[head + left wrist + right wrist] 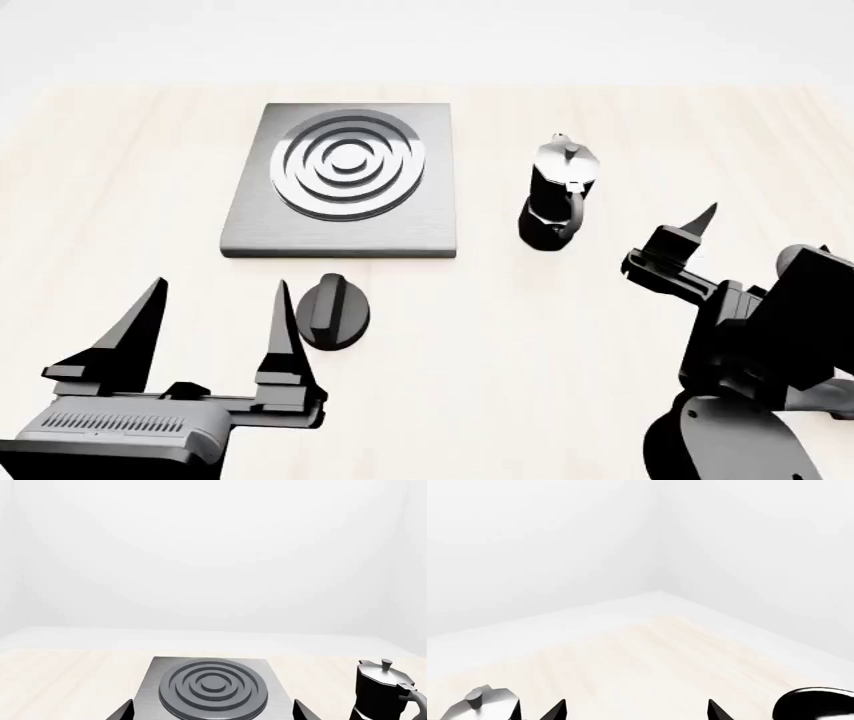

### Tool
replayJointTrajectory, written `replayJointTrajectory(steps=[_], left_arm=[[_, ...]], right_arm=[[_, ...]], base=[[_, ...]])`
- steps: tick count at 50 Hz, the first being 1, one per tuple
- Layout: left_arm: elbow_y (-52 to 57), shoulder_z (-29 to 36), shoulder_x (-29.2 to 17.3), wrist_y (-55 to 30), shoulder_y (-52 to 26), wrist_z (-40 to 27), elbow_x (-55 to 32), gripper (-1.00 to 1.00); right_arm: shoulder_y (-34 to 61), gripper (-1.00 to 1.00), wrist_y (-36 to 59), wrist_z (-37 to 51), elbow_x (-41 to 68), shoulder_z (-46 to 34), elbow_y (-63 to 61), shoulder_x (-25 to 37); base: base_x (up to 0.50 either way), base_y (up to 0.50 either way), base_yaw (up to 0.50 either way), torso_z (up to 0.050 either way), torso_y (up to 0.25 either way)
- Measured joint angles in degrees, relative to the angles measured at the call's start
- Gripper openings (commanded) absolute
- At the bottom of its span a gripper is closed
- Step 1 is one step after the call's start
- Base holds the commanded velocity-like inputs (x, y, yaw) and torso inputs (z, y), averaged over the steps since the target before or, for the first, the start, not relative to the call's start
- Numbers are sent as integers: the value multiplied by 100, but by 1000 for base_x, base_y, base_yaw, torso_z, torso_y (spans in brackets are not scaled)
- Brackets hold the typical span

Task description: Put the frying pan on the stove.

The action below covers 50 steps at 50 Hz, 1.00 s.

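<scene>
The stove is a flat grey metal plate with raised burner rings, lying left of centre on the light wood table; it also fills the low middle of the left wrist view. My left gripper hovers near the table's front edge, short of the stove, open and empty. My right gripper is at the right, open and empty, its fingertips wide apart. A glossy black rounded rim, apparently the frying pan, shows at the right wrist view's corner. The pan is mostly out of the head view.
A black-and-silver moka pot stands upright right of the stove, between the plate and my right gripper. A small black round knob lies just in front of the stove, beside my left gripper's fingers. White walls close the scene behind the table.
</scene>
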Motion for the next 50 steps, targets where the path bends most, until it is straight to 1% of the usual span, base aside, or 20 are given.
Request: replayJointTrajectory(steps=[8, 15, 34, 50], left_arm=[[13, -6, -33, 1, -8, -45, -66, 100], [16, 3, -68, 14, -8, -76, -98, 100], [202, -33, -200, -184, -97, -222, -271, 100], [217, -18, -286, -189, -126, -306, -313, 100]], right_arm=[[397, 100, 280, 434, -34, 237, 399, -171], [597, 100, 332, 847, -49, 495, 756, -314], [860, 100, -6, 2158, 211, 1028, 1658, -509], [1031, 100, -169, 3088, 688, 1164, 2256, -527]], base=[[0, 0, 0, 0, 0], [0, 0, 0, 0, 0], [0, 0, 0, 0, 0], [0, 0, 0, 0, 0]])
